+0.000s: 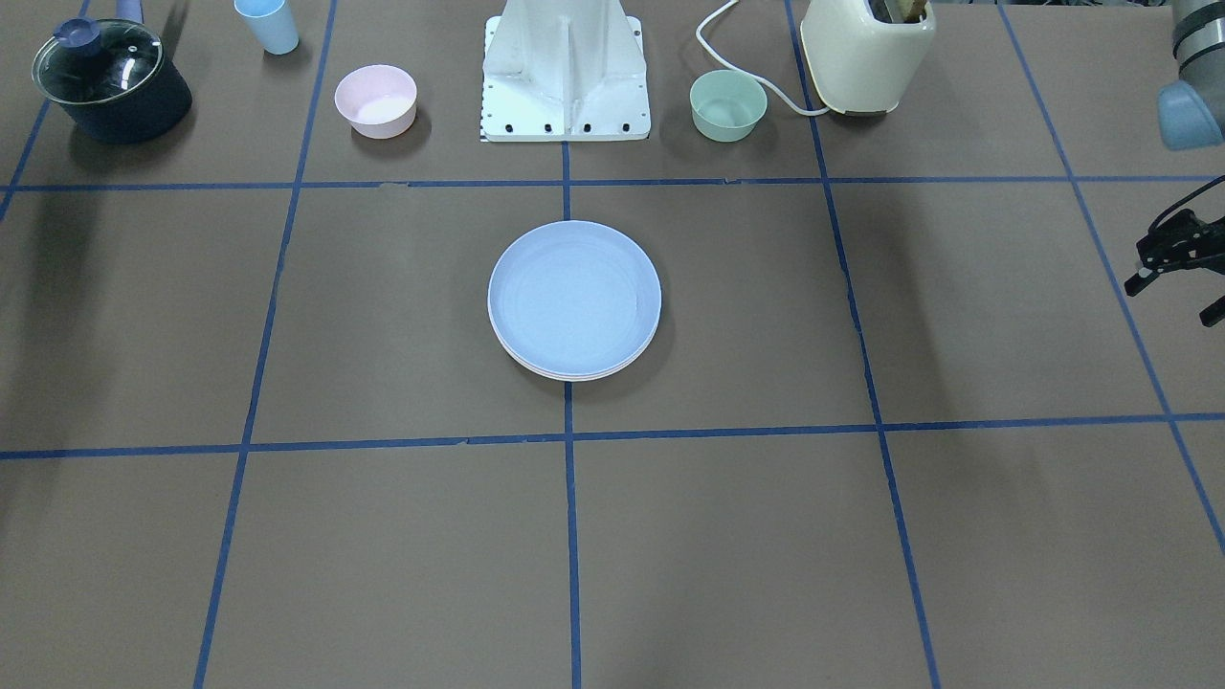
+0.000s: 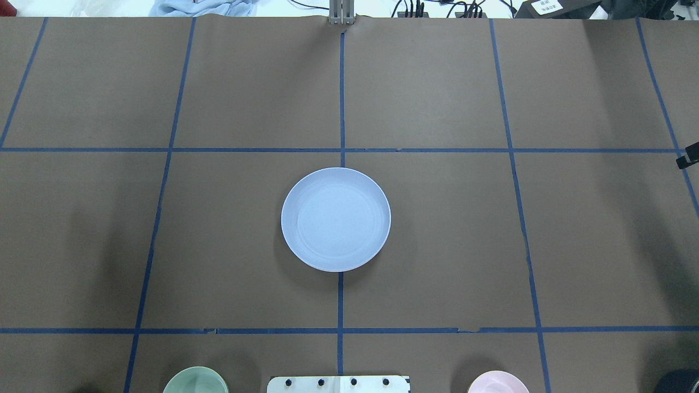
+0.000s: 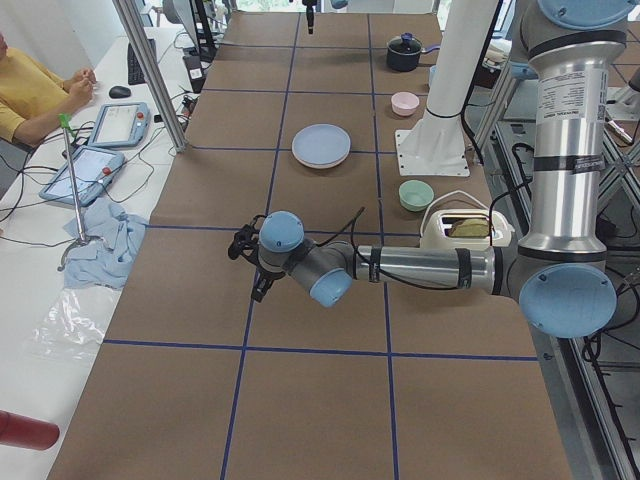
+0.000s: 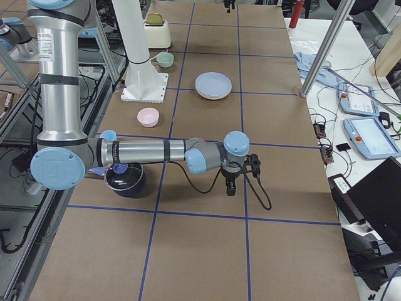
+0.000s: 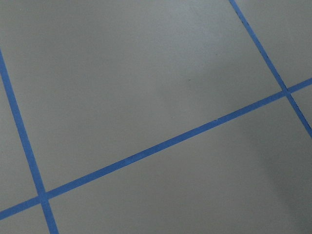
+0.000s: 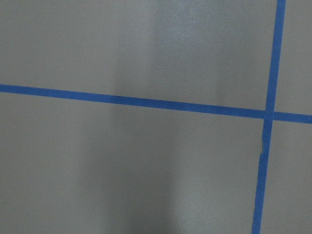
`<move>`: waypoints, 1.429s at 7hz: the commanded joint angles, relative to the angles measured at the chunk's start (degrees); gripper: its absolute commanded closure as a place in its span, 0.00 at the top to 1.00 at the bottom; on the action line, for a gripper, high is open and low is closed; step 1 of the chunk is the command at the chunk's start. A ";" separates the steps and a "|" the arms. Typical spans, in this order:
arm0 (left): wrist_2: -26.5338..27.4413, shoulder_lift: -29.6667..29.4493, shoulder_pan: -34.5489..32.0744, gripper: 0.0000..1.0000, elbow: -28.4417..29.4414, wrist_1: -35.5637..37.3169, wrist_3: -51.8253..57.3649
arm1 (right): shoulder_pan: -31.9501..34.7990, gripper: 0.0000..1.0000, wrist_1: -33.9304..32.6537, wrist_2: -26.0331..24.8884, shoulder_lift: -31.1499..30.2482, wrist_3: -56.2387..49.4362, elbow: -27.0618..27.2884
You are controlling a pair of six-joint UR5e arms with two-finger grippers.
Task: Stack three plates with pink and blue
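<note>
Judging by how things lie, the stacking looks done, and what remains is at most a check that the pile sits true; any next move would call for little more than keeping both arms out of the way.

The left tool hangs off at its own end of the surface, its fingers spread and nothing between them. The right tool hangs over the opposite end, and it is open too.

Close by the robot's base stand the pink bowl and the green bowl, apart from the pile. Farther out, at the middle of the surface on the centre tape line, lies the blue plate, uppermost and level. Two pale rims show just under its edge, closely nested; which is pink and which cream is too faint to tell.
</note>
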 commanded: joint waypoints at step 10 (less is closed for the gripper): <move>3.27 1.00 -1.10 0.99 -4.53 4.74 -2.95 | 0.11 1.00 0.66 0.67 -6.07 3.39 6.84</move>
